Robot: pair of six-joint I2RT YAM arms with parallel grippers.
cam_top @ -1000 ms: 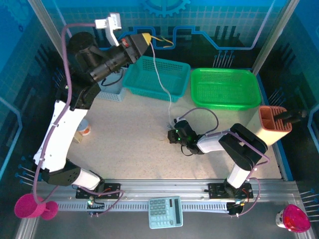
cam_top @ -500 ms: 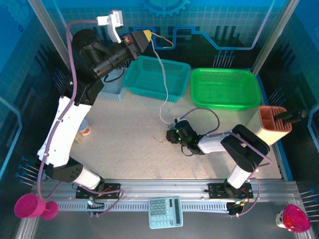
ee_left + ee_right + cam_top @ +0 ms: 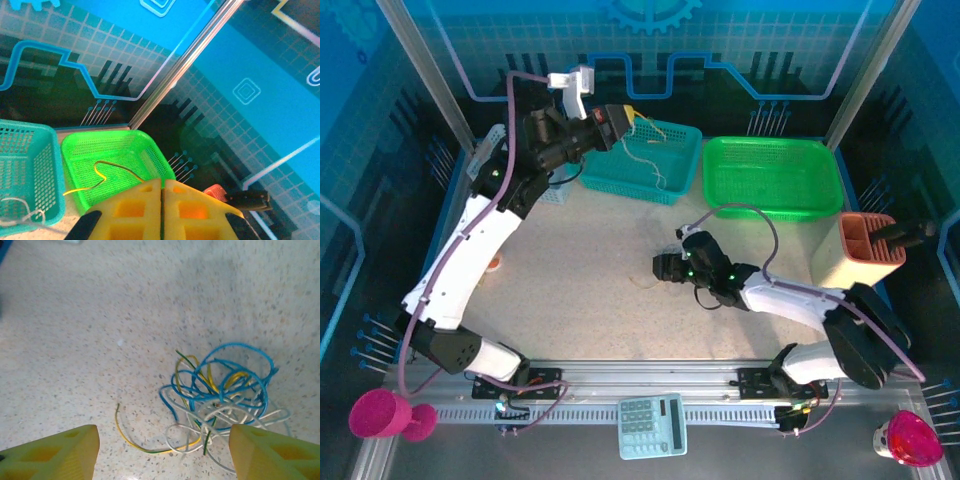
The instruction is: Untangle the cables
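**Item:** cables (image 3: 220,390). One knot of thin blue, yellow and whitish wire, curly and springy, lying on the speckled matte table (image 3: 75,315). It sits just ahead of the right gripper (image 3: 163,440), whose blocky yellow fingers stand wide apart and hold nothing.

**Left gripper** (image 3: 162,186): pressed shut on a yellow strand (image 3: 125,169), raised near the teal mesh basket (image 3: 27,170) (a pale strand trails there too).

**Risk:** wire this slick may slip the pinch, and a grab at the knot's middle could cinch the loops tighter.
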